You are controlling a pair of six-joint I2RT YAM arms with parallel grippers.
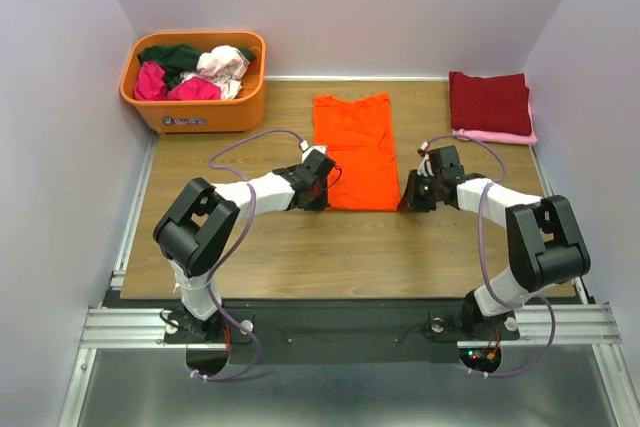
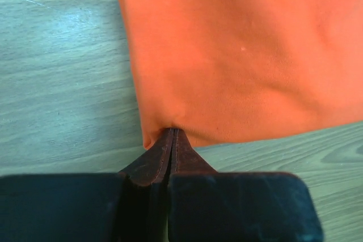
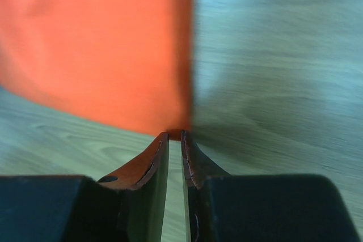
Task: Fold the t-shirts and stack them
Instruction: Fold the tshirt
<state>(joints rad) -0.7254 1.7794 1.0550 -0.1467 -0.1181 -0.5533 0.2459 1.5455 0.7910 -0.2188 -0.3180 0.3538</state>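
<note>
Left gripper (image 2: 172, 135) and right gripper (image 3: 175, 136) each pinch a near corner of the shirt (image 1: 357, 147), jaws nearly together, pulling it straight.

The orange t-shirt (image 1: 356, 152) lies flat mid-table, folded into a long rectangle. At the far right is a stack of 2: a folded dark red t-shirt (image 1: 489, 102) on a pink t-shirt (image 1: 505, 136). Crumpled in the tub (image 1: 150, 107) are a green t-shirt (image 1: 172, 55), a magenta t-shirt (image 1: 150, 82) and a whitish-pink t-shirt (image 1: 225, 65).
</note>
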